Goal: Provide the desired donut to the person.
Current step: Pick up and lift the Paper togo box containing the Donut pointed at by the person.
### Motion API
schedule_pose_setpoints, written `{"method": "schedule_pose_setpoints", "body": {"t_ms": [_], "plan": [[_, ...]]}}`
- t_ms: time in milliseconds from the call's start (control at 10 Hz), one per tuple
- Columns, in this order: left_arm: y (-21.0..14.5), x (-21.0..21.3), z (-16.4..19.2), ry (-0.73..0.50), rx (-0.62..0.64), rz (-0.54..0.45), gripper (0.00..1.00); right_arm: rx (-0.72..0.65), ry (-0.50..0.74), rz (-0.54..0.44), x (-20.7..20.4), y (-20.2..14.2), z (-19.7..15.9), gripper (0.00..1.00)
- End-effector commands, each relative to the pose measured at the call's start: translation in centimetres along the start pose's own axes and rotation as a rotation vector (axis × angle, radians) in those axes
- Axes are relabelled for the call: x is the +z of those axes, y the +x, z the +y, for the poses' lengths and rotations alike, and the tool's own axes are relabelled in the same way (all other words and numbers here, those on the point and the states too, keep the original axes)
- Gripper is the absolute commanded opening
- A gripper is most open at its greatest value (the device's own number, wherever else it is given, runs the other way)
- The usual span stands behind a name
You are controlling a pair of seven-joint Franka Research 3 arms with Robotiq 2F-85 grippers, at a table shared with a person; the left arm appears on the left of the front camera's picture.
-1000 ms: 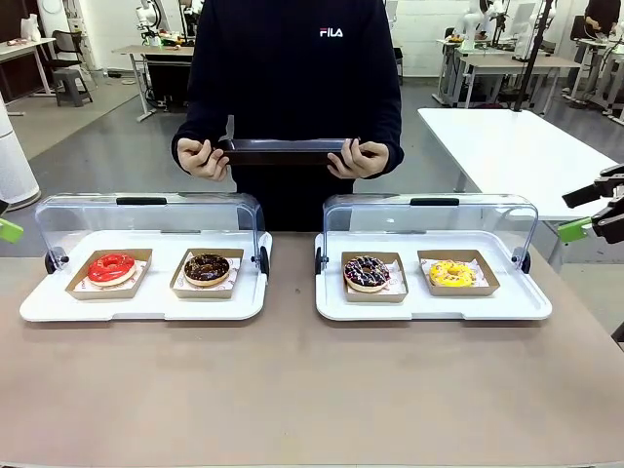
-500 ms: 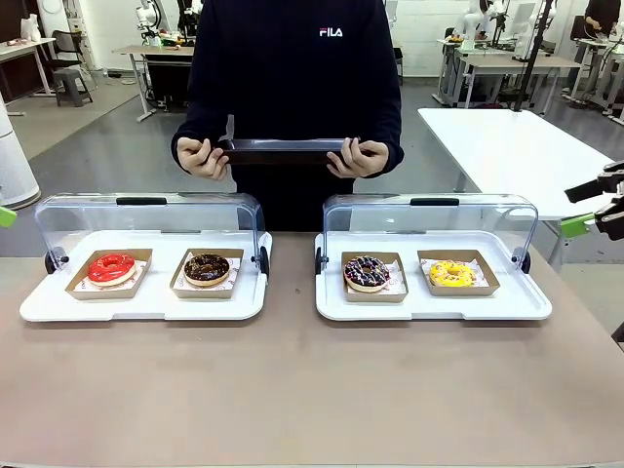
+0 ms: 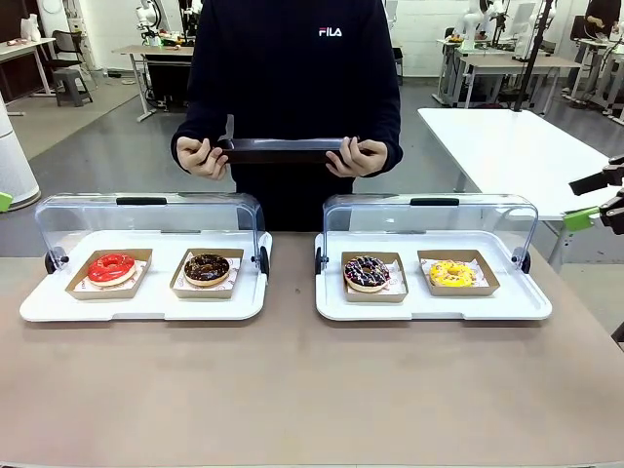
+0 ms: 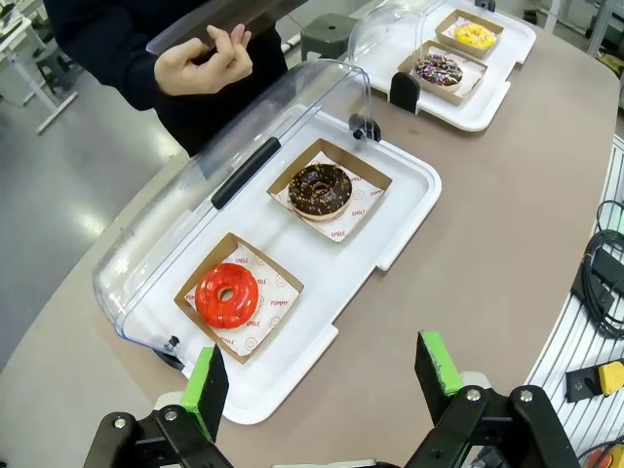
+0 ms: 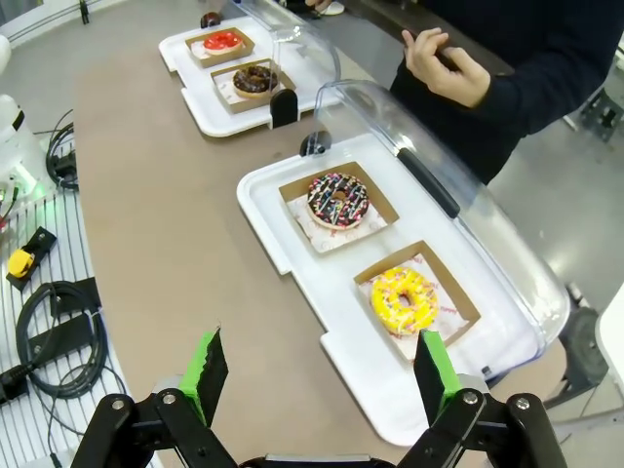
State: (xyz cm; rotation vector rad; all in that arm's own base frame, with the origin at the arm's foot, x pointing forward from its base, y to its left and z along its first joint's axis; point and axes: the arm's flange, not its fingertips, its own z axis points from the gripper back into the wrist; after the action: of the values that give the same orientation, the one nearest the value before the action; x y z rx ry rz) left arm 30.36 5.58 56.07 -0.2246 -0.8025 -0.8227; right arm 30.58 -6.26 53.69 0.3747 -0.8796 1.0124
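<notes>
Jaws spread wide and empty on both claws. My left gripper (image 4: 322, 369) hangs high off to the side by the red donut (image 4: 226, 294), and my right gripper (image 5: 322, 366) by the yellow donut (image 5: 404, 299). Beyond them, the chocolate donut (image 4: 319, 188) and sprinkled donut (image 5: 337, 200) sit in paper boats on white trays (image 3: 146, 314), with the clear lids (image 3: 146, 219) raised. Across the table, the person (image 3: 292, 78) holds a dark tray (image 3: 283, 149) in both hands.

Floor: smooth grey floor (image 3: 107, 156) across the room beyond my table.
My table: plain brown top (image 3: 292, 390).
To my right: a white table (image 3: 507, 146), standing apart from mine.
Far back: cluttered workbenches (image 3: 497, 63) and a white wall (image 3: 107, 19).
Far left: a grey stool (image 3: 73, 86).
Light: even and soft.
</notes>
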Motion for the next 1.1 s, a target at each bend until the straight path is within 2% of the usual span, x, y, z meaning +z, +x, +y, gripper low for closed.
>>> {"method": "schedule_pose_setpoints", "body": {"t_ms": [0,800,900,1000], "plan": [[-2.7,-2.2,-2.8,-0.007,-0.039,-0.055,1.00,0.018,-0.029,-0.030,-0.7,-0.4,1.4,1.00],[-1.9,-2.5,-2.7,-0.026,-0.028,-0.080,1.00,0.036,-0.065,-0.016,-0.6,-0.2,1.5,1.00],[0.8,-0.3,-0.3,-0.001,-0.030,-0.025,1.00,0.015,-0.025,0.003,0.6,0.8,0.0,1.00],[0.8,-0.3,-0.3,-0.001,-0.030,-0.025,1.00,0.015,-0.025,0.003,0.6,0.8,0.0,1.00]]}}
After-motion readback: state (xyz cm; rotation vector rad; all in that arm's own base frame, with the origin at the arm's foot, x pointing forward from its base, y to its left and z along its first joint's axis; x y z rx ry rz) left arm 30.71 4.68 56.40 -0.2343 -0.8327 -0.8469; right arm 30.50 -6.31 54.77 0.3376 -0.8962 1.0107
